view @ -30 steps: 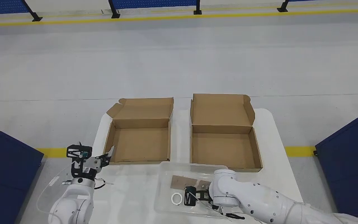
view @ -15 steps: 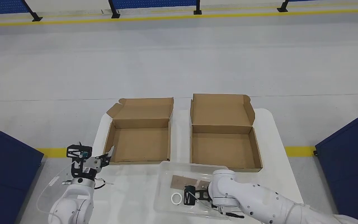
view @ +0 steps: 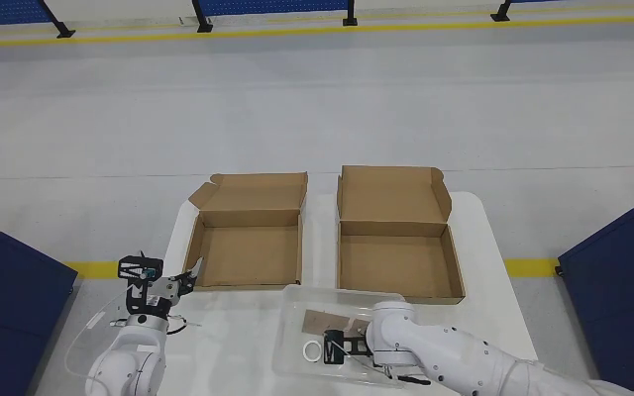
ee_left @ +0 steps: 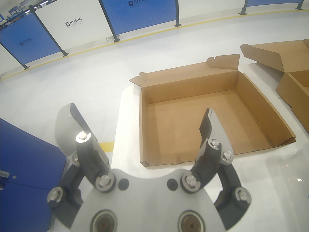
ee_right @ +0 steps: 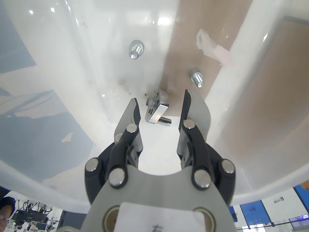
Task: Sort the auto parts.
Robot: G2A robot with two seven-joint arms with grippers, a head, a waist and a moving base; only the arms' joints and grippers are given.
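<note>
Right gripper (ee_right: 160, 97), jaws spread and empty, straddles a small drilled metal block (ee_right: 154, 110) inside the clear bin (view: 290, 332) at the top view's lower centre; pick-up seems underway, needing a square close next.

Pale floor (view: 297, 99), yellow line (view: 277, 31), blue partition panels (ee_left: 135, 13)

Left arm (view: 129, 366): is sitting low at the near left, with the wrist angling up and away from the robot.
Left gripper (view: 191, 273): is pointing forward and is holding its fingers (ee_left: 213, 131) spread wide, dark pads facing inward.
Right arm (view: 451, 358): is stretching in from the near right, with the wrist turning leftward.
Right gripper (ee_right: 160, 100): is tilting downward and is keeping its toothed fingers (ee_right: 196, 112) apart, in a narrower gap than the left pair.
</note>
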